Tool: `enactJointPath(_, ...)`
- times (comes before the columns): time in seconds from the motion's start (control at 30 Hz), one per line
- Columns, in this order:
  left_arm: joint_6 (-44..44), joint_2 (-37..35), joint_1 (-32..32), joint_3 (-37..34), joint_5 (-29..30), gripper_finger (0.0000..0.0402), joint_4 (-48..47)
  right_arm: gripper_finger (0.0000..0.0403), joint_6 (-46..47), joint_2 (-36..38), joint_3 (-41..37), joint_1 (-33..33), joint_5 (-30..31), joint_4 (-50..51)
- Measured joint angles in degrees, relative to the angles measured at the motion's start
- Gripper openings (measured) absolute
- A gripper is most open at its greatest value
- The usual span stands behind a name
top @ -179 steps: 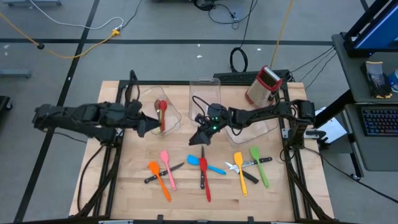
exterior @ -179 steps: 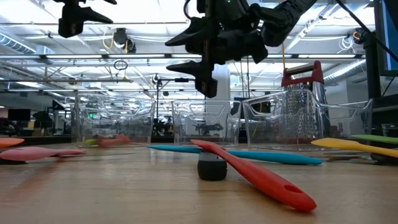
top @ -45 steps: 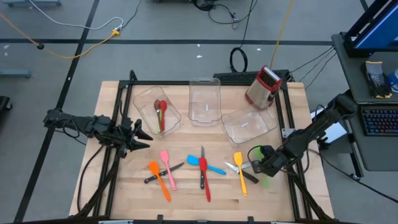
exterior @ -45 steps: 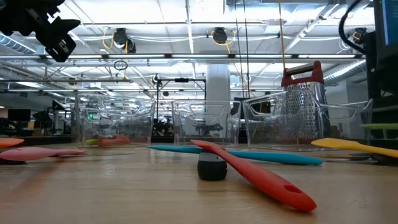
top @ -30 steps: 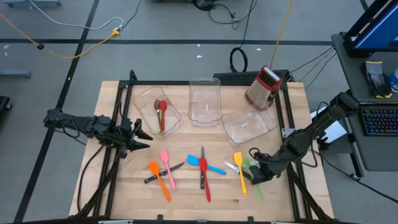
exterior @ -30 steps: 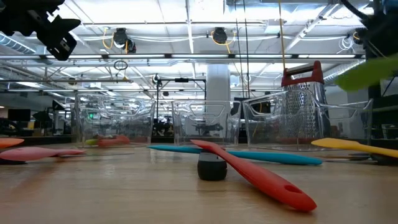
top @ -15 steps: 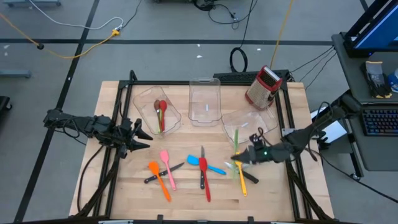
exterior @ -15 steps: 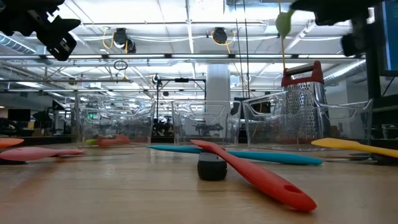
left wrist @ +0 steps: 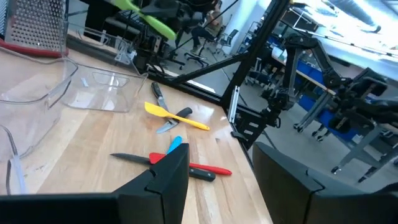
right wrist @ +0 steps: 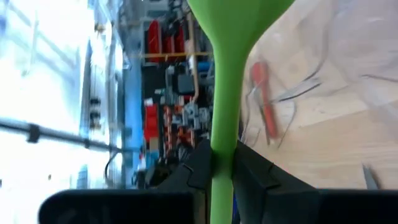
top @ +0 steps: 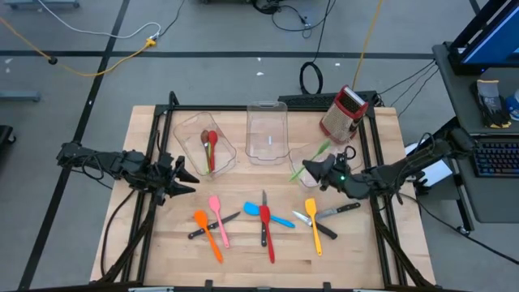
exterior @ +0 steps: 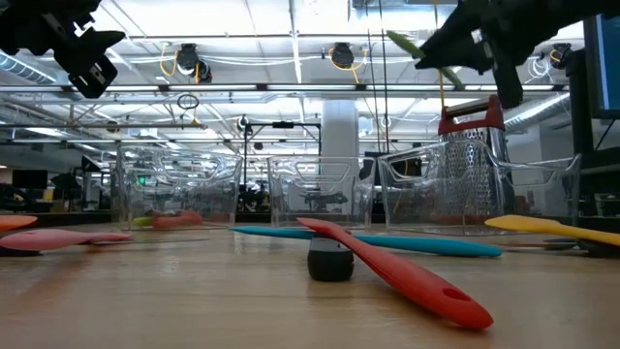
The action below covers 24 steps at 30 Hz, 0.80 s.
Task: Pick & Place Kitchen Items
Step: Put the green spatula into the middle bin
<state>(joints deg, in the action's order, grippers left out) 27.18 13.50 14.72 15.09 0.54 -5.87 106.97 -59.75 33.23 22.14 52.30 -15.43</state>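
The right gripper (top: 315,169) has swung its green spatula (top: 310,158) from beside the yellow spatula (top: 312,221) up over the right-hand clear bin (top: 350,159), jaws clamped on the handle. The spatula is bright green, slim-handled and tilted. The left gripper (top: 185,178) waits half-open at the table's left edge

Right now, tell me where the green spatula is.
In the high view the green spatula is off the table, held in the right gripper above the right-hand clear bin, just in front of the box grater.
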Motion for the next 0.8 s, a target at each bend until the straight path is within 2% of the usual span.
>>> enactJointPath(0.2, 0.1, 0.0, 0.0, 0.0, 0.0, 0.0182, 0.0, 0.0029, 12.4, 0.0, 0.0, -1.6, -0.4, 8.2)
enactJointPath(0.4, -0.5, 0.0, 0.0, 0.0, 0.0, 0.0182, 0.0, 0.0038, 18.1, 1.8, 0.0, -3.8, -6.0, 13.4)
enactJointPath(0.57, -2.0, 0.0, 0.0, 0.0, 0.4, 0.0182, 0.0, 0.003, 10.3, 5.7, 0.0, -5.8, -7.6, 13.5)
enactJointPath(0.67, -2.7, 0.0, 0.0, 0.0, 4.0, 0.0182, 0.1, 0.0029, 5.5, 7.6, 0.0, -7.6, -8.2, 13.2)
enactJointPath(0.8, -1.9, 0.0, 0.0, 0.0, 9.6, 0.0182, 0.2, 0.0029, -3.1, 8.0, 0.0, -11.6, -12.7, 8.7)
